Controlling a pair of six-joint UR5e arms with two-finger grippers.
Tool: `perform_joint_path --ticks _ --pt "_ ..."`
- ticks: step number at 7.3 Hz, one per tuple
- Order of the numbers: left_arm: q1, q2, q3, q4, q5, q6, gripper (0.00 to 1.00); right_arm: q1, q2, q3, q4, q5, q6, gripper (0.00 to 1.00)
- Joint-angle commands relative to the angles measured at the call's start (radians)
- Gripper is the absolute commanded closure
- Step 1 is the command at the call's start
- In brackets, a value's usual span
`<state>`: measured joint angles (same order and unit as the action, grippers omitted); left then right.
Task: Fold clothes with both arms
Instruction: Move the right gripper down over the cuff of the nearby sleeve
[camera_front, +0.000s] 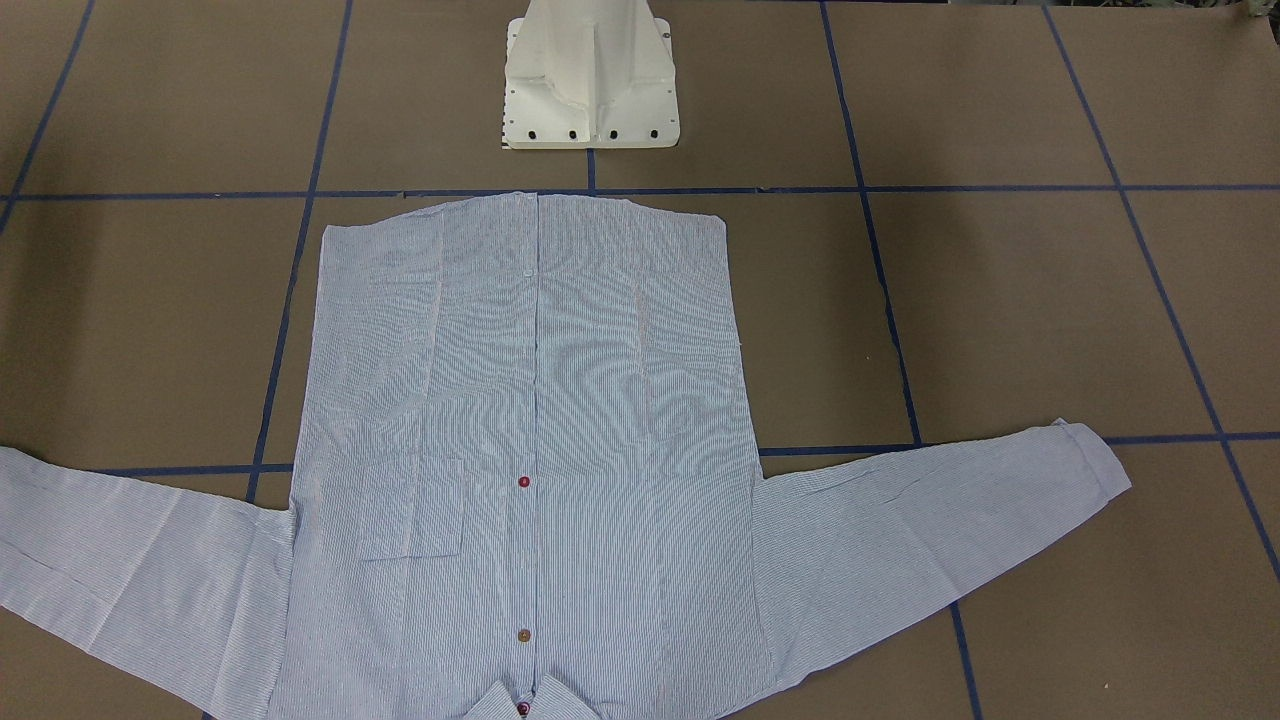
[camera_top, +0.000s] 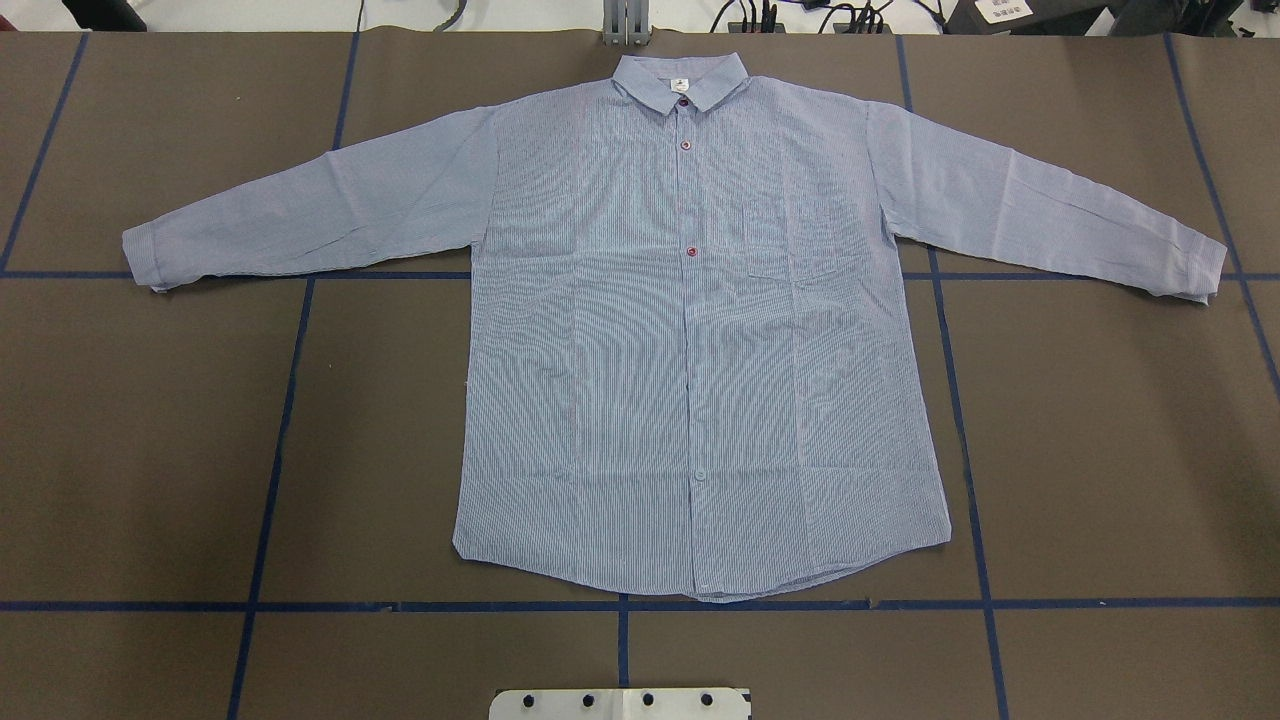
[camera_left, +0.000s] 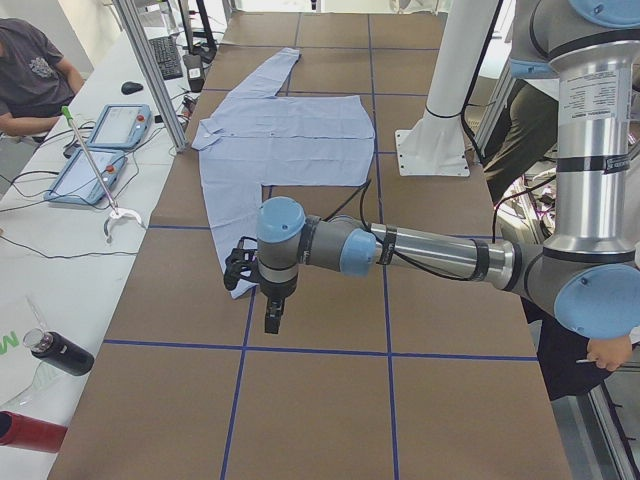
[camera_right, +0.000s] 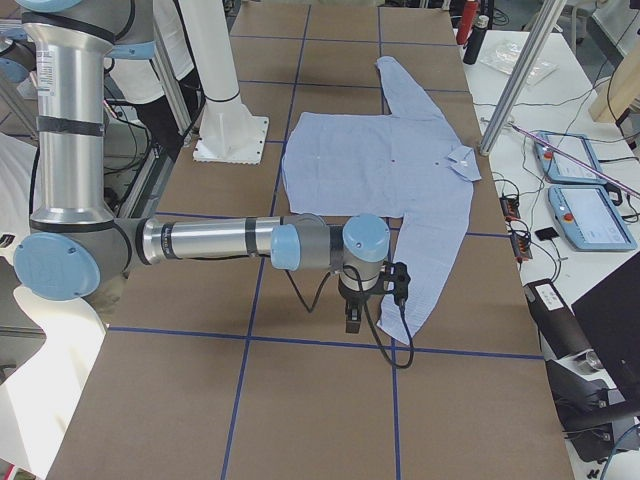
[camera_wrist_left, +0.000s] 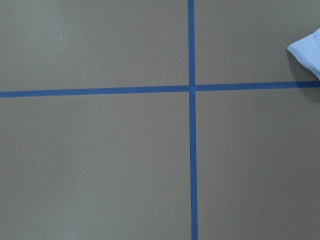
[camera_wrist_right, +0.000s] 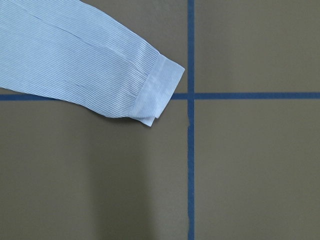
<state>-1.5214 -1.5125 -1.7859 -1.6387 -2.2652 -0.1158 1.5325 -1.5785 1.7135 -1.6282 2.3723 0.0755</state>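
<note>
- Shirt (camera_top: 690, 330): lies flat and front up on the counter (camera_top: 150, 450), centred in the overhead frame, sleeves spread, collar at top.
- Step: judged the start, with no fold made yet.
- Left gripper (camera_left: 272, 318), right gripper (camera_right: 353, 318): each hangs near a sleeve end. Whether the fingers of each are apart or together cannot be told.
- Next move: likely a descent onto each cuff (camera_wrist_right: 160, 92).

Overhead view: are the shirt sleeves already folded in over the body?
No, the shirt lies flat, with one sleeve spread out to the view's left and the other to its right.
</note>
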Motion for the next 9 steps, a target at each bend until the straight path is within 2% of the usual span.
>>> perform_joint_path --ticks 1,2,3,4,5,7,9 --pt "0.001 -0.026 0.007 -0.095 -0.004 0.001 0.0 -0.014 0.035 -0.09 0.101 0.043 0.054 0.0" --pt "0.001 0.009 0.043 -0.236 -0.002 0.001 0.0 -0.058 0.078 -0.206 0.277 0.044 0.182 0.0" --pt "0.001 0.024 0.084 -0.338 -0.007 -0.04 0.0 -0.093 0.101 -0.348 0.508 0.038 0.261 0.0" --pt "0.003 0.015 0.104 -0.342 -0.007 -0.053 0.0 -0.118 0.12 -0.464 0.675 0.039 0.267 0.0" --pt "0.003 0.012 0.109 -0.343 -0.008 -0.054 0.0 -0.147 0.153 -0.485 0.691 0.036 0.289 0.0" --pt "0.003 -0.03 0.117 -0.336 -0.005 -0.044 0.0 -0.192 0.157 -0.514 0.689 0.004 0.326 0.0" --pt "0.003 -0.026 0.131 -0.345 -0.007 -0.042 0.0 -0.202 0.157 -0.525 0.692 0.001 0.372 0.02"
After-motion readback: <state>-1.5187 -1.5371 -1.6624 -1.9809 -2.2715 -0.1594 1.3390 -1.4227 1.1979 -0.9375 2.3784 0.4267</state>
